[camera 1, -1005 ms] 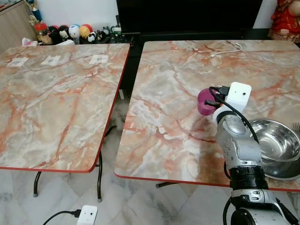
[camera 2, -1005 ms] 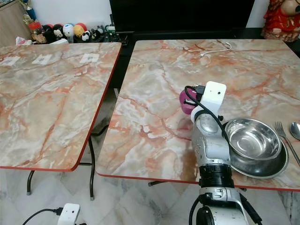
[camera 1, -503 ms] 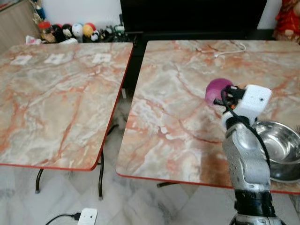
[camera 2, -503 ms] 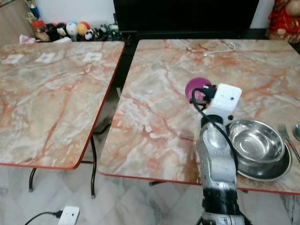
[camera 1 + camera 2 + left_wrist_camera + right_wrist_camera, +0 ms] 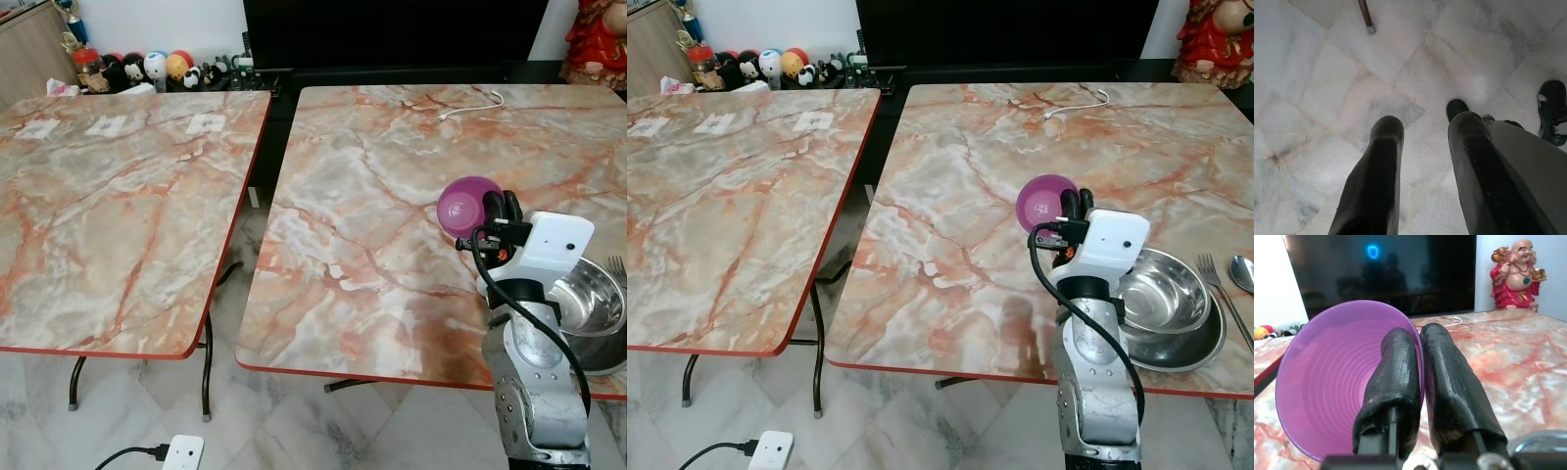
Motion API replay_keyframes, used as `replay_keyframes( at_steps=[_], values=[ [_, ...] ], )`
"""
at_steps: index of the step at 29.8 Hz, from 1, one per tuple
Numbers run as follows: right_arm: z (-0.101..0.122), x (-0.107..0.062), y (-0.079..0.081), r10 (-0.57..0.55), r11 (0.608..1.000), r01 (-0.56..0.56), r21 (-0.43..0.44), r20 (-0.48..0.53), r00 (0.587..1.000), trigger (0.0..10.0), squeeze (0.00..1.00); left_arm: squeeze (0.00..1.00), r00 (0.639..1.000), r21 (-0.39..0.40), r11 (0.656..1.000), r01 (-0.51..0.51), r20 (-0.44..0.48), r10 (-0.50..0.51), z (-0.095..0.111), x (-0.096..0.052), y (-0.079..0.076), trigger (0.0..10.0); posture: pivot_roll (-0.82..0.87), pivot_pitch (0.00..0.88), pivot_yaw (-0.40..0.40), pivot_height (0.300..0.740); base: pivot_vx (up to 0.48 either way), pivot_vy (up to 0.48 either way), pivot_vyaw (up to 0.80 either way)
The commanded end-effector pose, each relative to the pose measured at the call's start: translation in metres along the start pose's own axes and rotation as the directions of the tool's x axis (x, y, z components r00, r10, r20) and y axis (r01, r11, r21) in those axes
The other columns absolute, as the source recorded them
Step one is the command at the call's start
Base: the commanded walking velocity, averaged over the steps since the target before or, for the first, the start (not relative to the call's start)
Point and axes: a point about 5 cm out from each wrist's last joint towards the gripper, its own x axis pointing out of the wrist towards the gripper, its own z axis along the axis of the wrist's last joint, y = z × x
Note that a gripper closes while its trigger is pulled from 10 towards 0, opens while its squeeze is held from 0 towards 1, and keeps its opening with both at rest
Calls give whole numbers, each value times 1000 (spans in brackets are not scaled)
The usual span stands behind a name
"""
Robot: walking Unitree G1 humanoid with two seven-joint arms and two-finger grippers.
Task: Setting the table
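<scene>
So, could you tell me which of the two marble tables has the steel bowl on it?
The right-hand table, under the right gripper pinching the purple cup. The steel bowl sits near its front right corner; the left table carries paper slips.

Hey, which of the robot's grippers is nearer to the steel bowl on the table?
Right. The right gripper is above the table beside the steel bowl, pinching a purple cup by its rim. The left gripper hangs over the floor.

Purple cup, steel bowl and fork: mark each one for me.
purple cup (image 5: pixel 1044 203), right eye view, on its inner wall.
steel bowl (image 5: pixel 1166 290), right eye view, on its inside bottom.
fork (image 5: pixel 1213 266), right eye view, on its tines.
</scene>
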Motion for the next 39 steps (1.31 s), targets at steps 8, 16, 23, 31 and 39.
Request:
replay_keyframes(
  at_steps=[8, 16, 23, 31, 39],
  values=[
    [8, 6, 13, 32, 999, -33, 23, 43, 999, 10000, 0, 0, 999, -4, 1000, -16, -28, 16, -12, -4, 13, 10000, -173, 85, 56, 740, 276, 0, 0],
    [8, 7, 12, 27, 999, -28, 18, 41, 999, 10000, 0, 0, 999, -5, 1000, -7, -33, 7, -14, -4, 9, 10000, -176, 88, 55, 740, 96, 0, 0],
    [8, 9, 10, 20, 1000, -21, 14, 39, 999, 10000, 0, 0, 1000, -3, 1000, 16, -27, -17, -8, 0, -12, 10000, -172, 86, 54, 740, 0, 0, 0],
    [-3, 12, -8, -102, 992, 90, -83, -161, 982, 10000, 0, 0, 1000, -4, 1000, 21, -6, -21, 1, 2, -11, 10000, -179, 90, 53, 740, 0, 0, 0],
    [5, 17, -20, -188, 981, 190, -24, -306, 933, 10000, 0, 0, 1000, -1, 1000, 1, -10, -1, -2, -2, 13, 10000, -198, 95, 56, 740, 0, 0, 0]
  ],
)
